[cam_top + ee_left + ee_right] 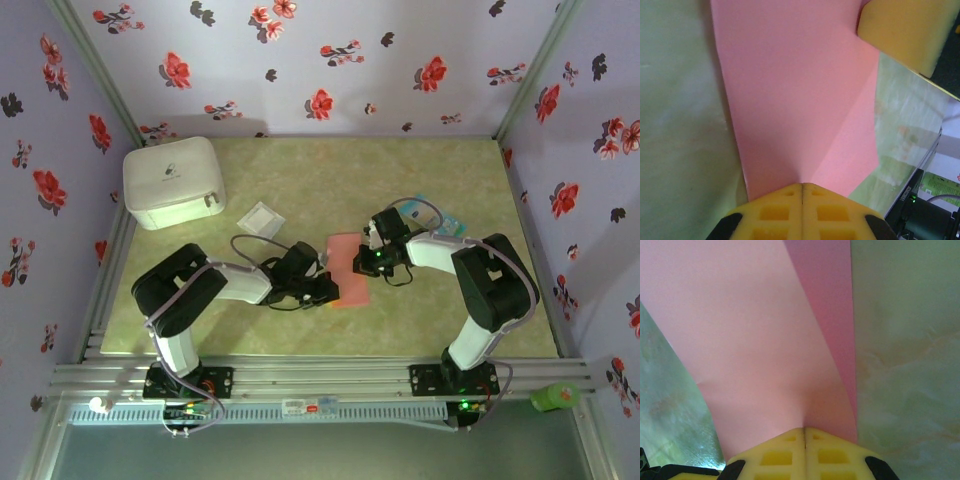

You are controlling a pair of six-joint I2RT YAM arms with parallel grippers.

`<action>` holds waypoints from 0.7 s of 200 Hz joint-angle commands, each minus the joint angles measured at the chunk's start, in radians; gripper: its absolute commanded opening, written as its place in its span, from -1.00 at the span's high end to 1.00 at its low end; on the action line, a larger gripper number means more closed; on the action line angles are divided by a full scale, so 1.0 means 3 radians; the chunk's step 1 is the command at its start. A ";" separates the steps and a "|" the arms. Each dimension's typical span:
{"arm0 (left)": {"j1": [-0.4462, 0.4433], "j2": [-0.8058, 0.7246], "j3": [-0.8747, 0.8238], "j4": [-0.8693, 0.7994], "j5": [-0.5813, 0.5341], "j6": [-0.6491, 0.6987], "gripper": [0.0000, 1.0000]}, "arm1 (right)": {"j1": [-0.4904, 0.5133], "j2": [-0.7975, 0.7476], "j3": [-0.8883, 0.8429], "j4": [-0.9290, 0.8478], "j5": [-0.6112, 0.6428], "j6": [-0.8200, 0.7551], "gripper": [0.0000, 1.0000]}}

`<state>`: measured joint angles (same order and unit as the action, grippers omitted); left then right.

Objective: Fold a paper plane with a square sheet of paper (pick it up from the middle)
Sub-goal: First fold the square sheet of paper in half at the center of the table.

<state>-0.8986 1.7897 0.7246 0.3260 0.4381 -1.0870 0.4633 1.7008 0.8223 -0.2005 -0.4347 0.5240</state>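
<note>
The square sheet of paper (349, 272) is salmon pink and sits mid-table, partly folded over itself between the two arms. My left gripper (326, 291) is shut on its near left edge. In the left wrist view the sheet (790, 90) rises from the closed yellow fingertips (802, 186), with a crease running up to the right. My right gripper (372, 262) is shut on the sheet's right edge. In the right wrist view the paper (750, 340) bends up from the closed tips (805, 429), a darker flap (832, 305) showing behind it. The right gripper's yellow finger (905, 30) appears in the left wrist view.
A white box (172, 182) stands at the back left. A small pale translucent packet (261, 218) lies beside it. A teal-and-white packet (445, 221) lies behind the right arm. Floral walls close in three sides of the green mat (330, 170). A green object (555, 397) sits off the table's front right.
</note>
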 commanded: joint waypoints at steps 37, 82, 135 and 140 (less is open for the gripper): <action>-0.0128 -0.0158 0.0022 -0.0850 -0.0075 0.0369 0.98 | -0.0015 0.0153 -0.0174 -0.0468 0.0544 0.0003 1.00; -0.0193 -0.0262 0.0097 -0.1305 -0.0155 0.0573 0.97 | -0.0015 0.0158 -0.0168 -0.0478 0.0544 -0.0004 1.00; -0.0120 -0.0666 0.0218 -0.1305 -0.0205 0.0574 0.93 | -0.0015 0.0154 -0.0164 -0.0480 0.0544 -0.0006 1.00; -0.0080 -0.0702 0.0223 -0.1255 -0.0178 0.0567 0.93 | -0.0015 0.0150 -0.0160 -0.0481 0.0543 -0.0008 1.00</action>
<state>-0.9489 1.6653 0.7689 -0.0372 0.3908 -0.9337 0.4633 1.7008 0.8227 -0.2008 -0.4339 0.5236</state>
